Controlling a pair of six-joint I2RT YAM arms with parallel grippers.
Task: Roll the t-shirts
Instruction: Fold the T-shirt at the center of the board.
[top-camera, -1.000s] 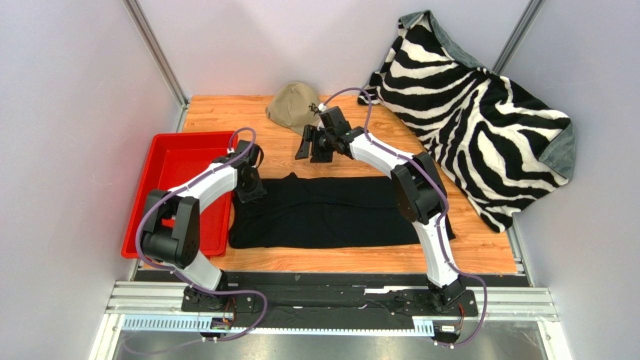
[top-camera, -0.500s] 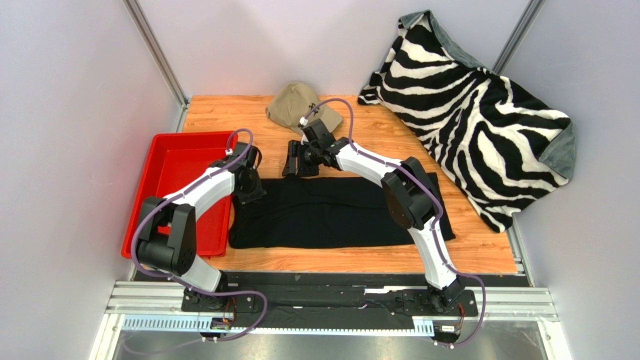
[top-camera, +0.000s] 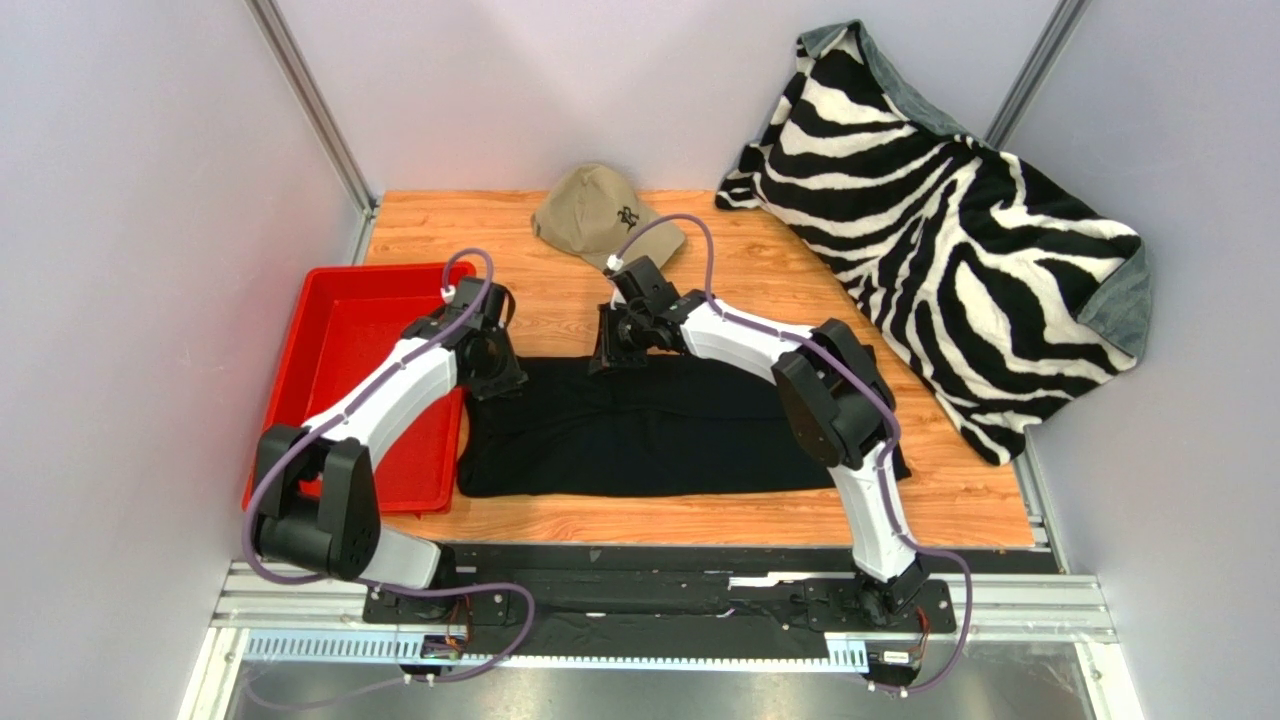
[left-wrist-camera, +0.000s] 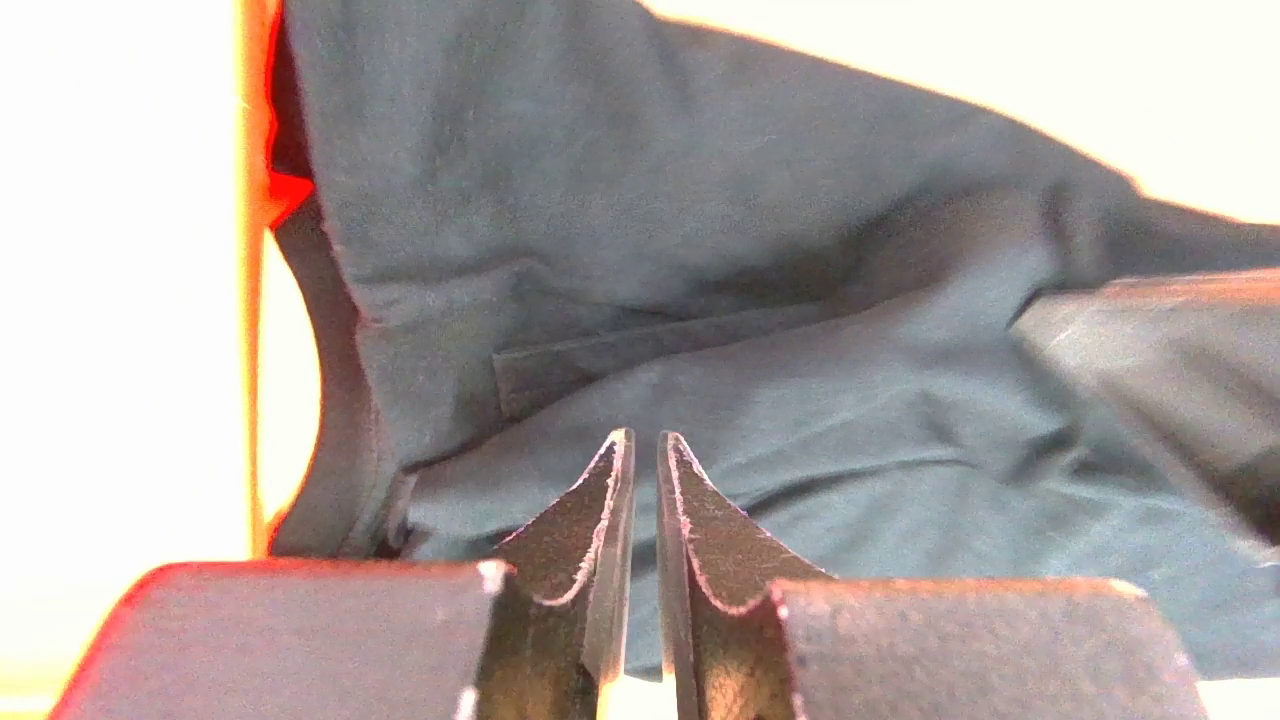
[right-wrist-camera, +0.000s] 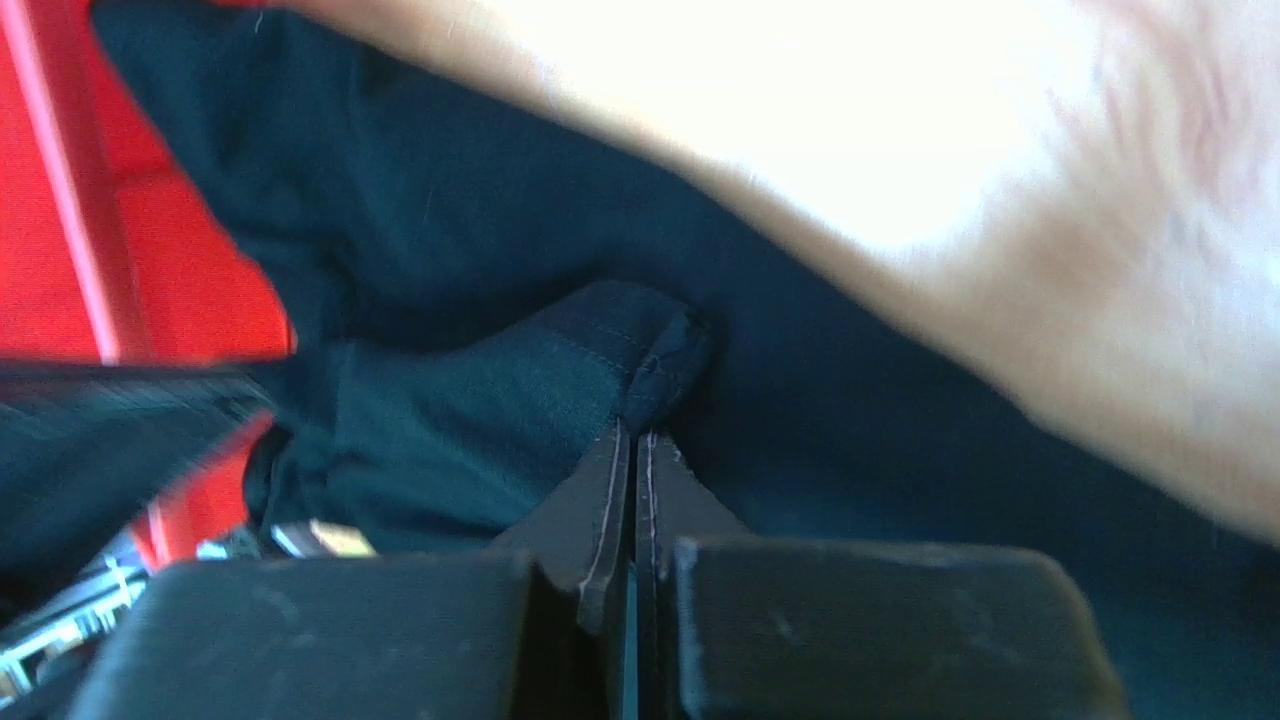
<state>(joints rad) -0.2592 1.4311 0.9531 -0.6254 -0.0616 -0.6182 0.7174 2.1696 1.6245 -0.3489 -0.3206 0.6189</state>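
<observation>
T-shirt: the black t-shirt (top-camera: 646, 428) is laid flat as a long folded band across the middle of the table, from 9 to 3 o'clock.
Left jaws: the left gripper (left-wrist-camera: 643, 438) is placed at the band's 10 o'clock corner. The jaws are almost closed with a thin slit left, and no cloth is seen between them.
Right jaws: the right gripper (right-wrist-camera: 631, 432) is closed on a small fold of the far hem, toward 12 o'clock.
Risk, uneven hold: if only one side is gripped, a crooked roll could be started.
Risk, thin pinch: the fold could be lost if it is pulled quickly.
Risk, snag: the left edge could be dragged onto the red tray (top-camera: 353, 323), which lies just beside it at 9 o'clock.
Surface: an orange wooden table (top-camera: 721, 518) with visible grain; enough friction is judged probable.
Room: a tan cap (top-camera: 594, 207) is seen at 12 o'clock and a zebra-striped blanket (top-camera: 962, 240) at 2 o'clock. Pale grey walls (top-camera: 150, 225) are all around.
</observation>
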